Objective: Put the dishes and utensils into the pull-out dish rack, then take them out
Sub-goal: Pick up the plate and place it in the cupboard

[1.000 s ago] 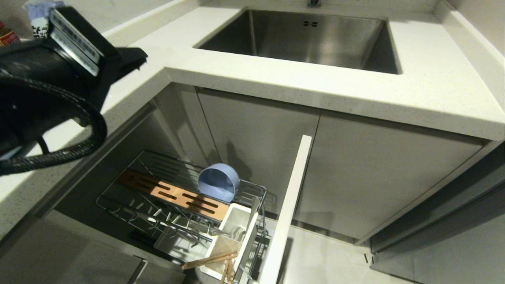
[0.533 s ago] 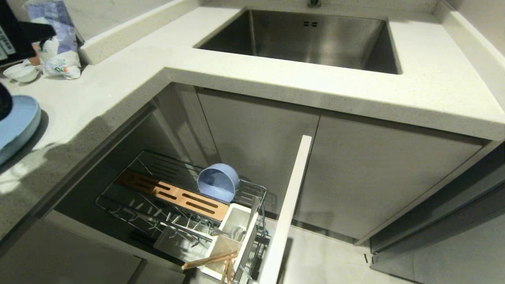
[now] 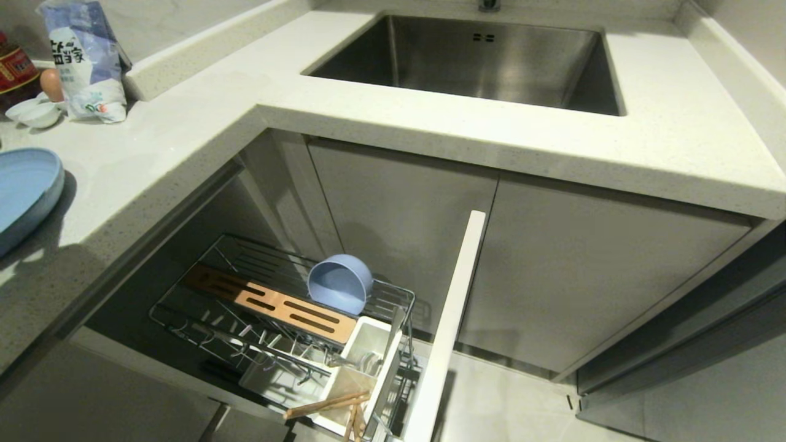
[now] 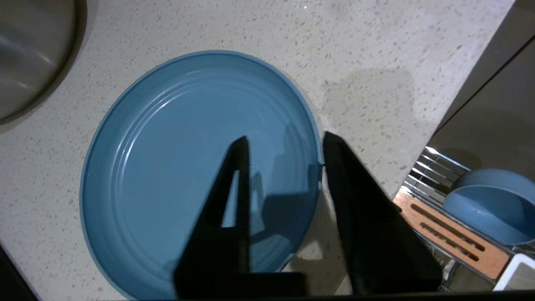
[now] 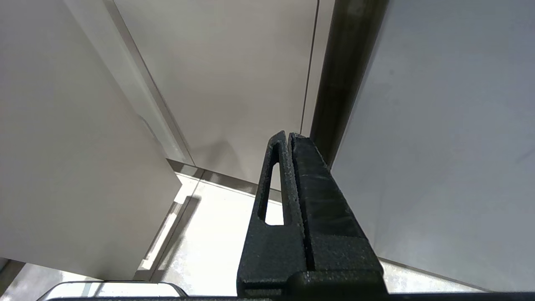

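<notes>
Gone from the head view and now hovering over the pale-blue plate on the counter, left gripper spread astride its rim: best lowered squarely before pinching.

counted on the counter and in the rack

one pale-blue plate and one pale-blue bowl; one pair of chopsticks; one pull-out dish rack holding one wooden strip and one white caddy; one sink; one printed bag, one egg, two small white saucers, one bottle.
</notes>
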